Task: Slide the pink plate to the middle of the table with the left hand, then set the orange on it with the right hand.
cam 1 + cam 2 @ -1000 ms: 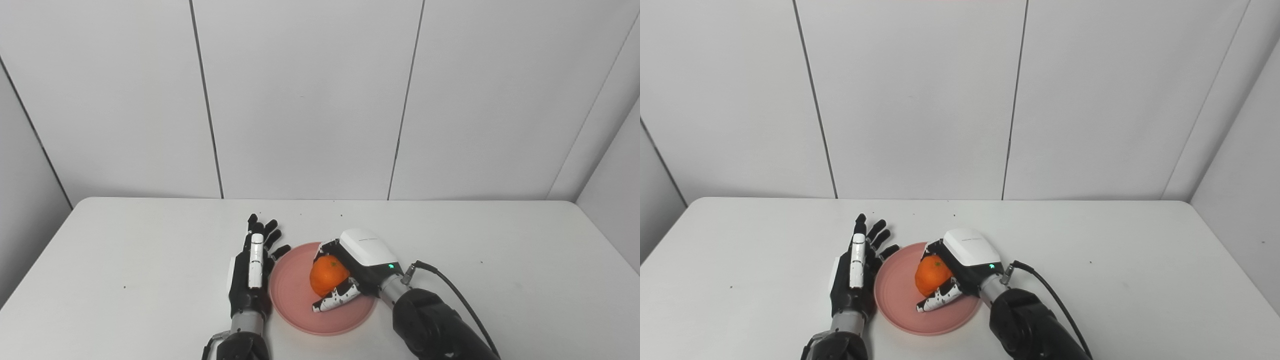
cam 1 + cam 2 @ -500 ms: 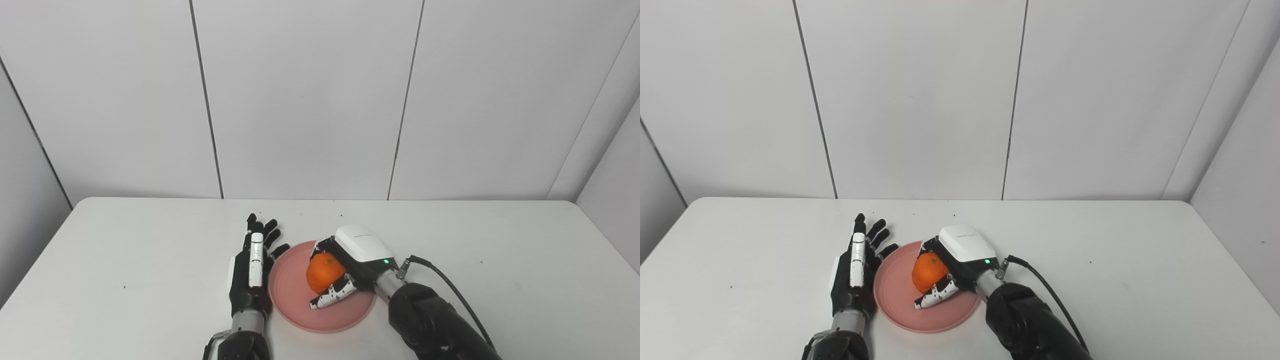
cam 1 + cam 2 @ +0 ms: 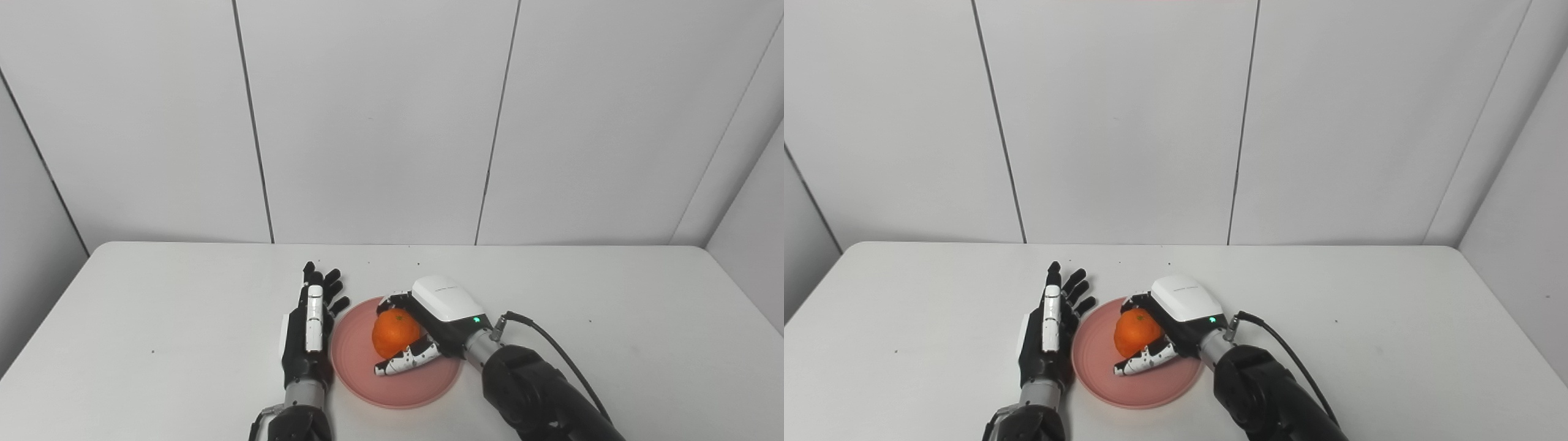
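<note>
The pink plate [image 3: 358, 367] lies on the white table near the front, about midway across. The orange [image 3: 395, 334] sits over the plate's middle, cupped in my right hand [image 3: 429, 324], whose fingers curl around its far side while the thumb lies along its near side. I cannot tell whether the orange rests on the plate. My left hand [image 3: 309, 324] stands edge-up just left of the plate's rim, fingers straight and spread, holding nothing.
The white table [image 3: 153, 306] reaches to a grey panelled wall [image 3: 367, 122] behind. A black cable [image 3: 551, 346] runs from my right wrist across the table on the right.
My right hand has carried the orange a little to the left, further over the plate's middle, and its thumb has loosened outward. The left hand has stayed put.
</note>
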